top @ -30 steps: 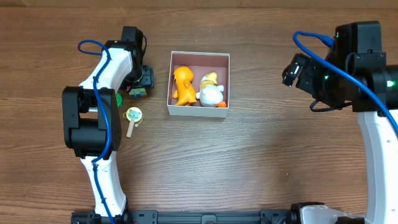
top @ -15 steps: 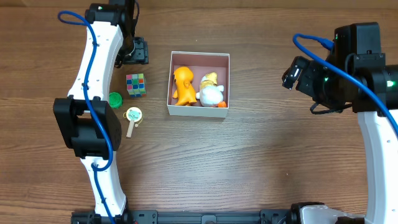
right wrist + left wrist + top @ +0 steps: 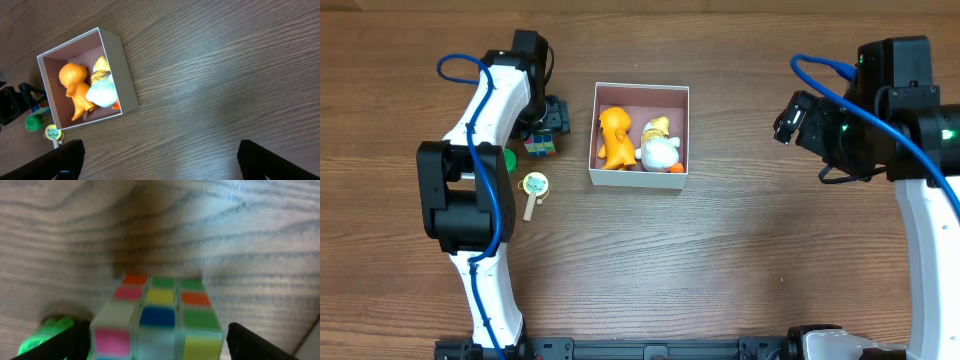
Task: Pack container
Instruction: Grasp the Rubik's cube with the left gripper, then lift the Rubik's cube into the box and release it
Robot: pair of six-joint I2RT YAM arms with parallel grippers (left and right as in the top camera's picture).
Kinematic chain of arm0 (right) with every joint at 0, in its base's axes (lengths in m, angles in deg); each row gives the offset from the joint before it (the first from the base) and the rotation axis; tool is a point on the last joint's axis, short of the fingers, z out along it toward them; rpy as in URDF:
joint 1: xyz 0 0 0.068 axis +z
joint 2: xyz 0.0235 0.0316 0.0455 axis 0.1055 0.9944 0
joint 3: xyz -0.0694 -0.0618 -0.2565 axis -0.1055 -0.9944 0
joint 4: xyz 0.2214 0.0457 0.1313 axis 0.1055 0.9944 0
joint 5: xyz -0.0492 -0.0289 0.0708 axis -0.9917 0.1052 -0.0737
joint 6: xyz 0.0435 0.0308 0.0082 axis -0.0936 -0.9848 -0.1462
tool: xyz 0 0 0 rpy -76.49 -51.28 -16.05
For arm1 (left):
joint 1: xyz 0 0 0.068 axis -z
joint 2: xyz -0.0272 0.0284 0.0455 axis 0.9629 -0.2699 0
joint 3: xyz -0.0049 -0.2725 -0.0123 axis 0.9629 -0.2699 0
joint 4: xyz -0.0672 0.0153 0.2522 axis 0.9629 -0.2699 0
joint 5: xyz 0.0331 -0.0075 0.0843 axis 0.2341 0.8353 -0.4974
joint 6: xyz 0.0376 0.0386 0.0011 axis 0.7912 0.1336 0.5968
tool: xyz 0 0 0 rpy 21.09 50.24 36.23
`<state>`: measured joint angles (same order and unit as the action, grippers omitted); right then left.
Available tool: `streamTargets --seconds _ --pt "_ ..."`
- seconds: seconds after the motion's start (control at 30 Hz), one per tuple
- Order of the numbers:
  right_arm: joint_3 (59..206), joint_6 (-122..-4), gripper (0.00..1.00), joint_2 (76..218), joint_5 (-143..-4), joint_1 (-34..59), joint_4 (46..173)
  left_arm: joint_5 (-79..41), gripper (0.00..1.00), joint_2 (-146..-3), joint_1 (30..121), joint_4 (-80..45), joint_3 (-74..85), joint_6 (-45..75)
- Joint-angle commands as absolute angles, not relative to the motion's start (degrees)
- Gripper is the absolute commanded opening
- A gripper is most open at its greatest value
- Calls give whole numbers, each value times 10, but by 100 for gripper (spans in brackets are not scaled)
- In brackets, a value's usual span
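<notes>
pickup looks underway: left claw (image 3: 157,332) spread wide, straddling the puzzle cube (image 3: 160,300); next it likely must pinch, lift, carry to the container (image 3: 638,181). right claw (image 3: 160,150) spread, idle.

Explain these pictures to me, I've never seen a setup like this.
Two robot arms work at a wooden table. One picture looks down from above; the other two come from wrist cameras. The left gripper is open, fingers either side of a multicoloured puzzle cube. The right gripper is open and empty. A square white box holds an orange toy figure and a white-and-yellow toy. Near the cube lie a small green round piece and a yellow round-headed toy.
</notes>
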<state>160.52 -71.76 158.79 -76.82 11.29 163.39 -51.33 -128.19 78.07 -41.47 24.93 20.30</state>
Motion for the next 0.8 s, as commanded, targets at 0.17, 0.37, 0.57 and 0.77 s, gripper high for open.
streamTargets --seconds 0.17,0.37,0.57,0.77 --pt "1610 -720 100 1589 -765 111 1633 -514 78 -1278 780 -351 181 196" --pt "1610 -720 100 1589 -765 111 1633 -515 53 -1278 780 -354 190 221" --pt "1610 -720 100 1589 -765 111 1633 -518 45 -1278 780 -419 262 234" --pt "1610 -720 100 1589 -766 111 1633 -494 45 -1274 789 -582 439 235"
